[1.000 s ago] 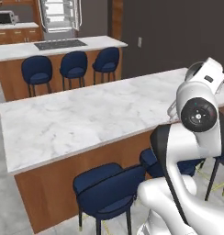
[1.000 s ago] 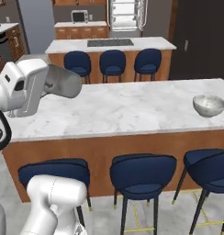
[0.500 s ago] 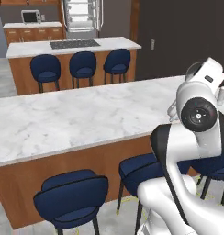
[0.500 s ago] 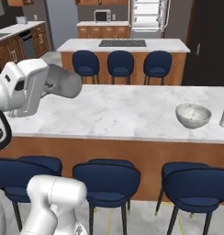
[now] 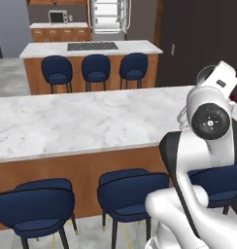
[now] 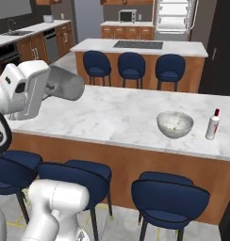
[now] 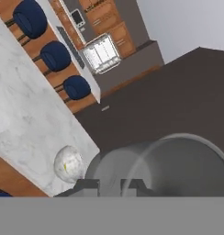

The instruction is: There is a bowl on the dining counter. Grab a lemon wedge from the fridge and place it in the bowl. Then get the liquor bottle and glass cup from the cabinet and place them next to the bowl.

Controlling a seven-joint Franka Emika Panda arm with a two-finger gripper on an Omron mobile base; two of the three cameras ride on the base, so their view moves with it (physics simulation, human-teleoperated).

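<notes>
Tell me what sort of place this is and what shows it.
A home kitchen, rendered. Signs: a marble-topped island with a black cooktop, a tall open fridge with white shelves, and a long white marble dining counter lined with dark blue bar stools.

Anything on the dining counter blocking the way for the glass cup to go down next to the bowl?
Nothing visible does. The gripper holds the glass cup above the dining counter; bare marble runs from there to the bowl. The liquor bottle stands on the bowl's far side.
</notes>
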